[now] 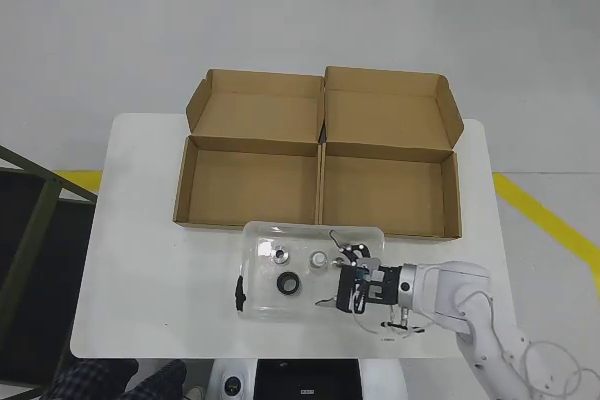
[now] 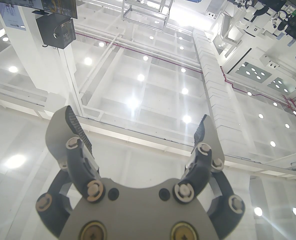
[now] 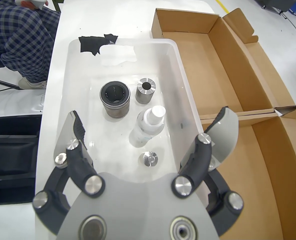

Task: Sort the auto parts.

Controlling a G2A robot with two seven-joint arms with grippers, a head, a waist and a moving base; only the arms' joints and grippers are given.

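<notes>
A clear plastic bin [image 3: 185, 81] holds the parts: a dark linear bearing [image 3: 115, 98] standing upright, a steel cylinder with a centre hole [image 3: 145, 89] beside it, a small white bottle [image 3: 148, 127] and a small silver fitting [image 3: 150, 158]. My right gripper [image 3: 150, 114] hangs open over the bin's near end, above the bottle and the fitting, with nothing between its fingers. From above, the right gripper [image 1: 346, 286] is at the bin's [image 1: 250, 235] right end, with the bearing [image 1: 289, 285] and cylinder [image 1: 280, 255] to its left. My left gripper [image 2: 138, 121] points at the ceiling, open and empty.
Two open cardboard boxes [image 1: 250, 185] [image 1: 385, 195] lie side by side behind the bin, lids folded back. Black tape [image 3: 98, 43] marks the bin's far end. A dark green frame [image 1: 20, 250] stands left of the white table [image 1: 150, 250].
</notes>
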